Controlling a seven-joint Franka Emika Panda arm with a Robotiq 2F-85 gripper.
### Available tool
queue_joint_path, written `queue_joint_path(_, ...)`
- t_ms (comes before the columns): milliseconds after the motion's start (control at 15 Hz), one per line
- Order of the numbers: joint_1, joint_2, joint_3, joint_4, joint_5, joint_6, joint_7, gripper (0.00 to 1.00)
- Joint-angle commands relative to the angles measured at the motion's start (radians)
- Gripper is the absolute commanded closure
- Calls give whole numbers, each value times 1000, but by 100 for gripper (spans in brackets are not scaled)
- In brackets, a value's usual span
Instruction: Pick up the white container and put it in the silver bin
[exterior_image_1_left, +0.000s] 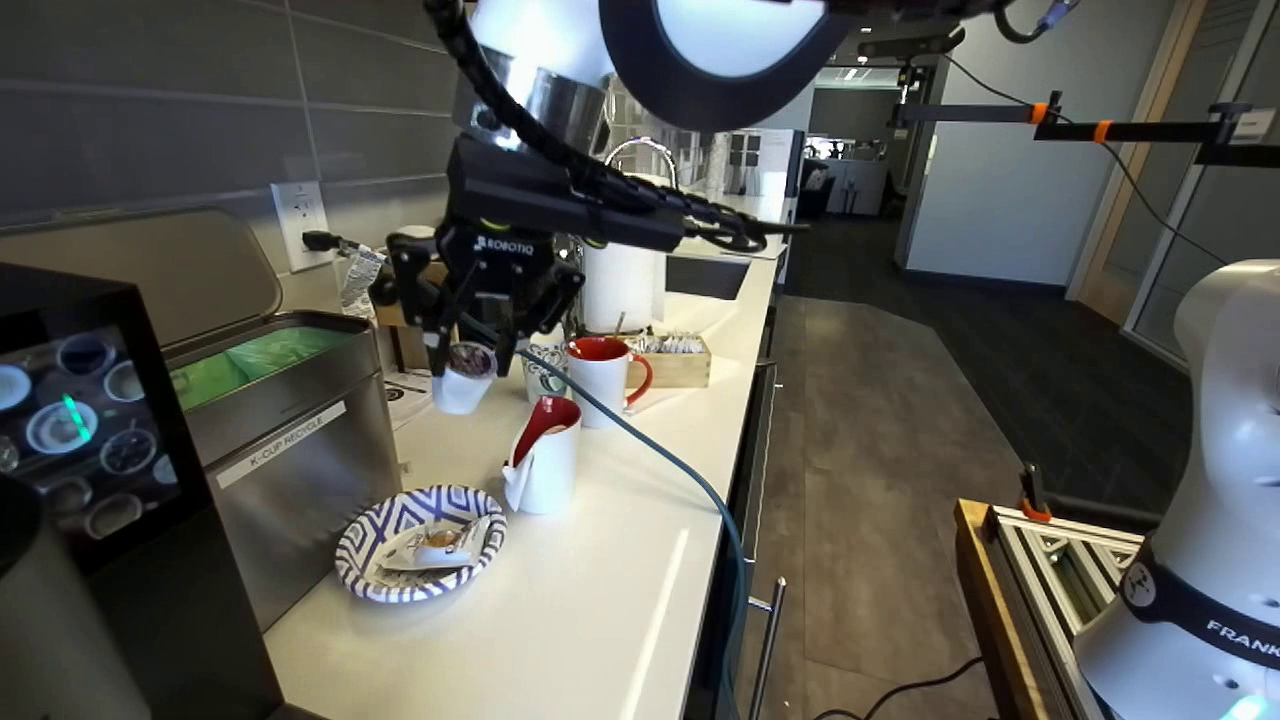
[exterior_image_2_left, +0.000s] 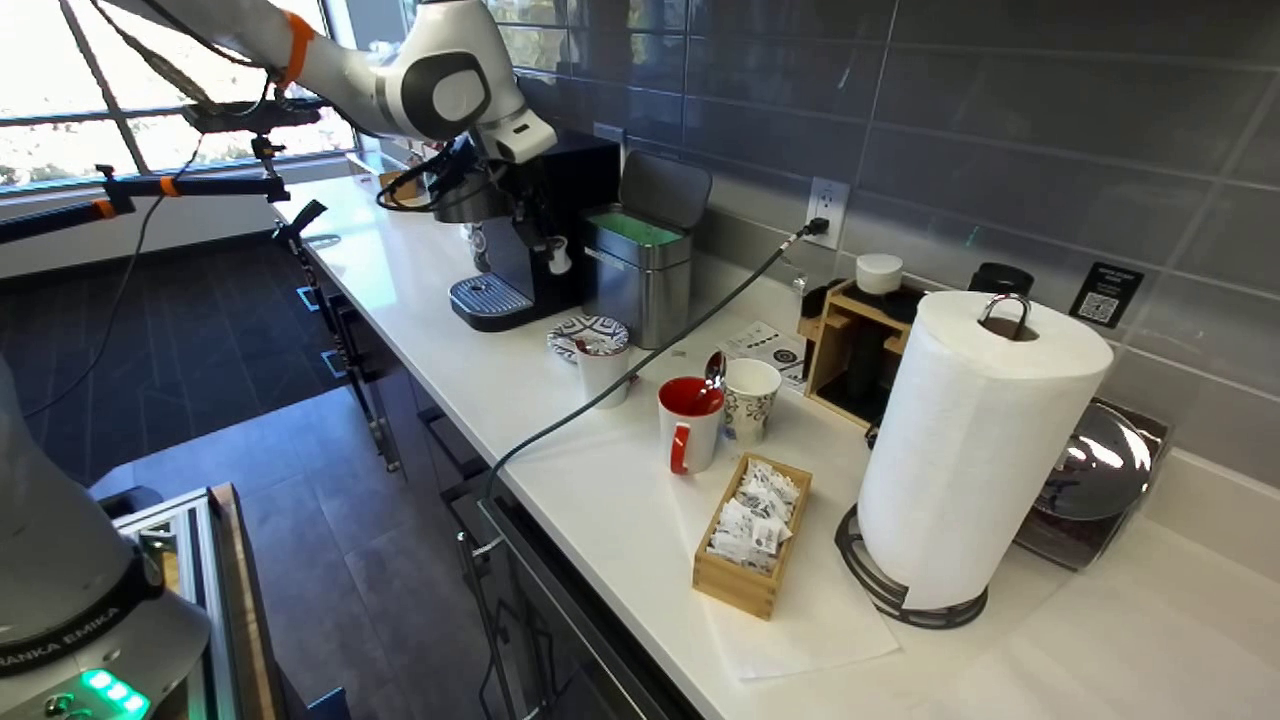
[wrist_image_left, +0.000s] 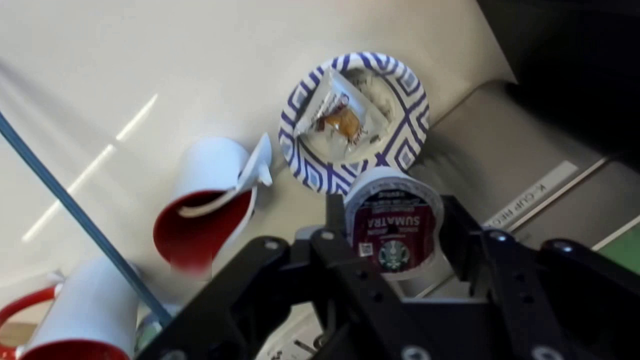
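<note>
White container (wrist_image_left: 392, 230) clasped by pincer (wrist_image_left: 394, 210), open silver bin (exterior_image_1_left: 320, 480), patterned plate (wrist_image_left: 414, 117) beside it, cable (wrist_image_left: 82, 216) crossing near mugs (exterior_image_1_left: 605, 377)

The bin (exterior_image_1_left: 320, 485) is open from above; its raised lid (exterior_image_1_left: 150, 262) blocks the back, the machine (exterior_image_1_left: 185, 590) crowds one end, and the claw (exterior_image_1_left: 467, 361) hangs outside the front rim (exterior_image_1_left: 280, 382). A plate (exterior_image_1_left: 360, 575) and cup (exterior_image_1_left: 550, 475) stand in front. A cable (wrist_image_left: 87, 226) slants across to the bench (exterior_image_1_left: 580, 610) edge; a bare strip runs along that edge.
</note>
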Motion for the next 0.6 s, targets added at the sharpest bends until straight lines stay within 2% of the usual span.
queue_joint_path(0, -21, -32, 8, 69, -115, -37, -9, 77)
queue_joint_path(267, -17, 1, 28, 227, -273, -114, 10, 77)
queue_joint_path(400, -10, 33, 40, 306, -280, -179, 7, 77)
queue_joint_path(467, -20, -15, 32, 224, -246, -117, -13, 52)
queue_joint_path(533, -17, -7, 36, 254, -250, -143, -13, 52)
